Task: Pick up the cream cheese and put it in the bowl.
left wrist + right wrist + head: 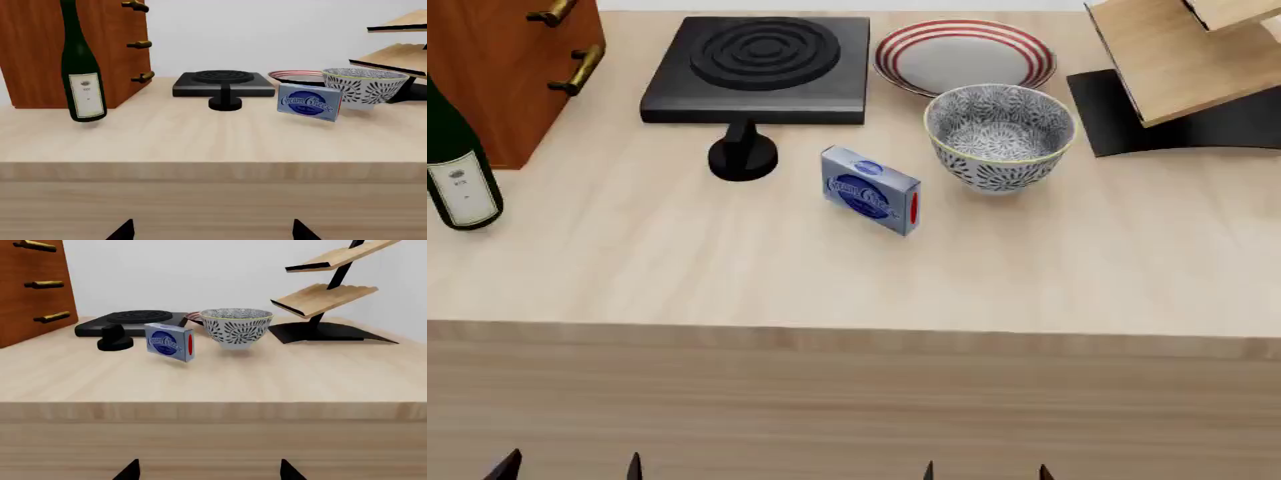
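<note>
On the light wood surface [694,270], at the far left of the head view, a dark green wine bottle [457,165] stands upright beside a brown wooden cabinet [507,70] with brass handles. Next to the right comes a black stove burner [761,65] with a black knob [743,155] in front of it.

Near the middle stands the cream cheese [872,190], a small silver-grey box set up on a long edge, its blue oval logo facing the robot and tipped slightly toward its left. Its long axis runs across the surface, slanting a little from back-left to front-right, with the red end panel at its right end, toward the bowl [998,135]. The bowl sits just beside it to the right and a little further back, apart from it. A red-striped plate [964,55] lies behind the bowl, and a wooden rack [1174,70] on a black base stands at far right.

Both tools hang below the surface edge: the left tool [210,232] and the right tool [208,471] each show only two dark tips set wide apart, holding nothing.

The step in hand is likely the reach. The right tool is nearer; it should probably come from above and close across the box's thin width, not its length, keeping clear of the bowl's rim.
</note>
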Controlling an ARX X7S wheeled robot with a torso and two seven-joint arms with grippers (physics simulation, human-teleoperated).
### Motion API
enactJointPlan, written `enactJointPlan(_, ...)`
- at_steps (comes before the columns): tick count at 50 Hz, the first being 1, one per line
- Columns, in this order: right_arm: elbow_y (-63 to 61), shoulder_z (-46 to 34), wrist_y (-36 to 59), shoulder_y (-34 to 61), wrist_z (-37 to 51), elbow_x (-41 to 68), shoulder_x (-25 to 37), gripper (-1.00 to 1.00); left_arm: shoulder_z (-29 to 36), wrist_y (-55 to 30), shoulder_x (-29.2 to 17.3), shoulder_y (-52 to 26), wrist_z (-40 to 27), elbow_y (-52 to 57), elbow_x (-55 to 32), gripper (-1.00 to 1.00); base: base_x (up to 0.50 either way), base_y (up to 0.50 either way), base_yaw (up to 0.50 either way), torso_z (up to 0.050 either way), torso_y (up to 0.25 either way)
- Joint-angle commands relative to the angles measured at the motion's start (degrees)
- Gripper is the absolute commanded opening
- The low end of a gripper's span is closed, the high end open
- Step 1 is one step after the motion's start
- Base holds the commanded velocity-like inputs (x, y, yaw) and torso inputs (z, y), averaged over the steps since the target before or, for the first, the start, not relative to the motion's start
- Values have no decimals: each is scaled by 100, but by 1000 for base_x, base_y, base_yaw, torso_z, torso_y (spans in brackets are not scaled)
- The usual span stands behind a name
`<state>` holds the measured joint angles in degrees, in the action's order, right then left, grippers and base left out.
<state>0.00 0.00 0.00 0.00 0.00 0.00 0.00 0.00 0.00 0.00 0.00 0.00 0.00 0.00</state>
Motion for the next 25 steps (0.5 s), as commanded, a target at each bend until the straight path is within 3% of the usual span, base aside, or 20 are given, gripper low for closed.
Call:
enactJointPlan(1,0,-72,0,0,72,54,54,100,64,0,-57,0,-64,0,-56,100,0,0,0,0,0)
enactJointPlan(4,60,-181,-90,74,815,-734,81,100,263,-40,-113,11,-170,26,64,100,0,0,0,0,0)
enactJointPlan(8,-253,-265,47,-76,-346,531,283,100,383,-149,-179,-4,-274,166,3,100,0,0,0,0,0)
enactJointPlan(25,-2040,-317,1468,143,-239,697,751,100,783,-1668,-434,-325,-369,1797,-19,100,0,0,0,0,0)
